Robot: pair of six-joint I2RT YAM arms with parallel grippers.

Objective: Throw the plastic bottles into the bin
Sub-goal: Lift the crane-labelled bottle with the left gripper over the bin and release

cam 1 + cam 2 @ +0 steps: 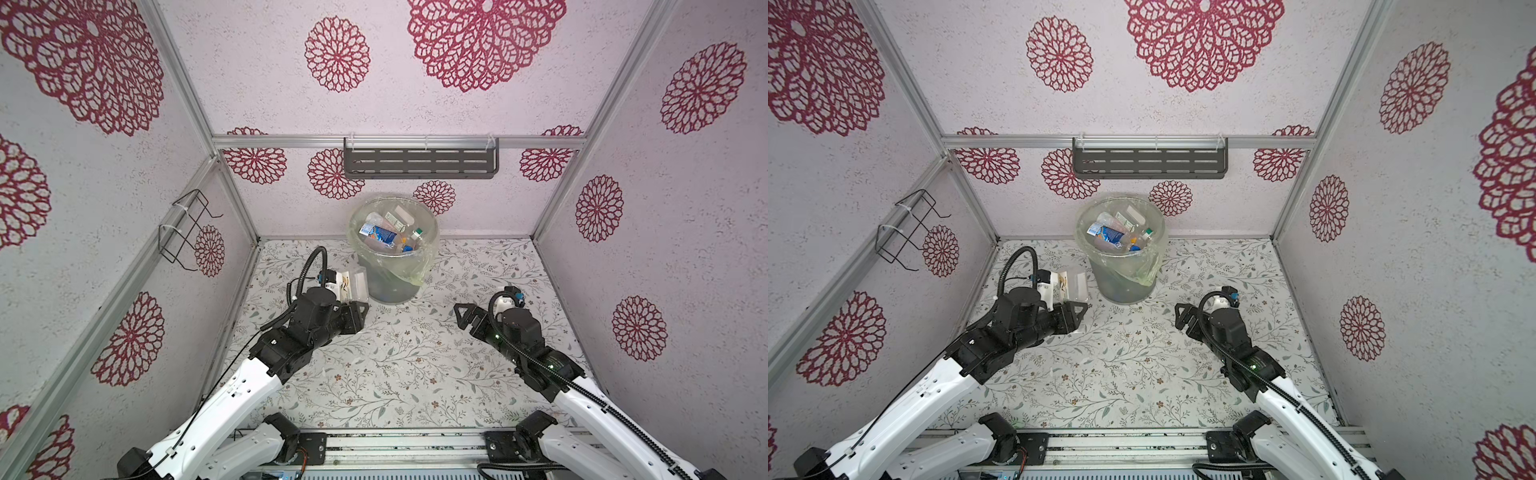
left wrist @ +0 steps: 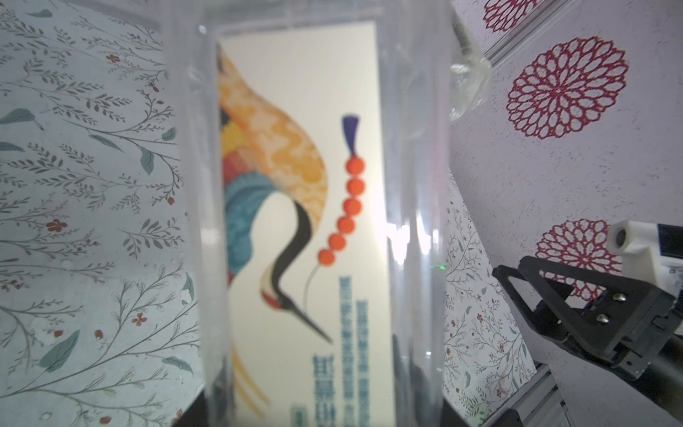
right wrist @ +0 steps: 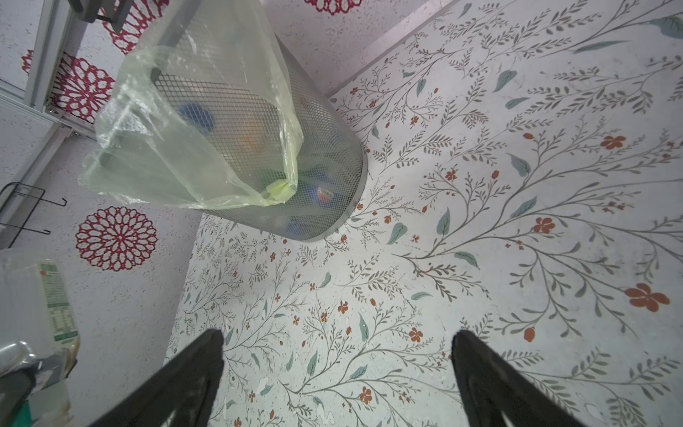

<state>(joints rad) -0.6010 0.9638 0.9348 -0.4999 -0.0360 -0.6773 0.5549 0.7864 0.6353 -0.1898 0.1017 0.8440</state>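
One bin (image 1: 390, 286) stands here, one clear bottle (image 1: 356, 284) outside it, a jumble of bottles (image 1: 384, 237) inside that I can't count, one shelf (image 1: 419, 164), one wire rack (image 1: 183, 232).

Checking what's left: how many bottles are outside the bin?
1: a clear bottle with a crane label, held in the left gripper beside the bin. Others may hide behind the arms.
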